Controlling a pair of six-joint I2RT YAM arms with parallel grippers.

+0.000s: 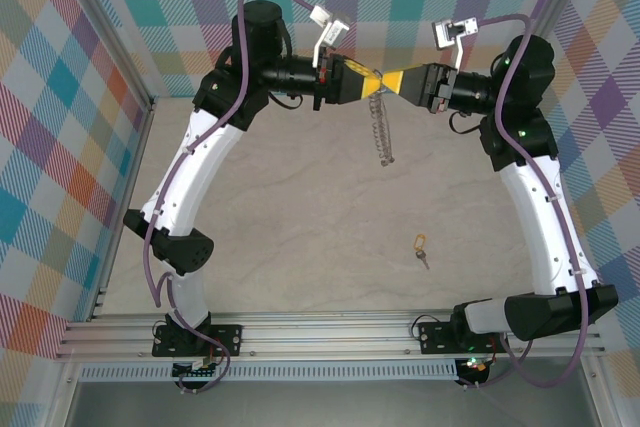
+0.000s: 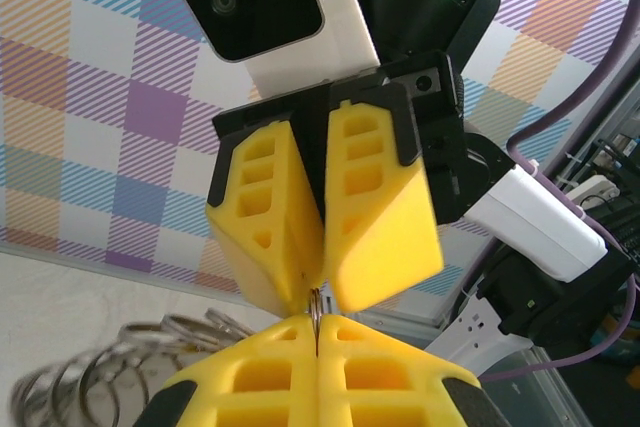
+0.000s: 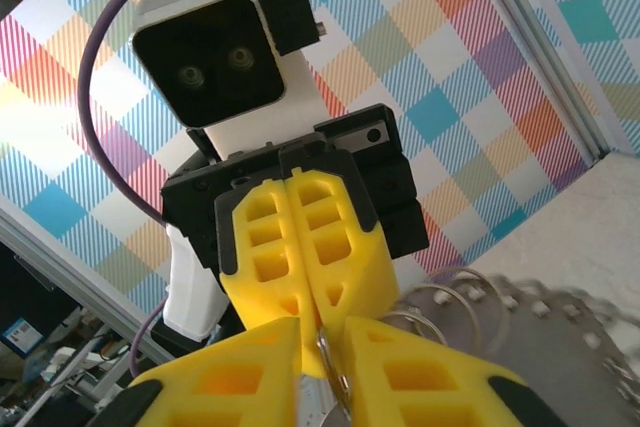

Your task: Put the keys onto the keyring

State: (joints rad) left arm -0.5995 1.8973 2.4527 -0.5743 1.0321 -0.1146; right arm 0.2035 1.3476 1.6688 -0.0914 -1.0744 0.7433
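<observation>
Yellow left fingers (image 1: 360, 82) tight, right fingers (image 1: 403, 79) still closing on grey keyring (image 1: 382, 132).

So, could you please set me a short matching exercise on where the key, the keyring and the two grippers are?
Things:
1. key
2. keyring
3. left gripper
4. right gripper

Places:
A. closing on the ring's top from the top view's right side
B. lies loose on the table
C. hangs floppy above the table
D. pinches the ring's top from the top view's left side

Pairs: 1-B, 2-C, 3-D, 4-A
</observation>
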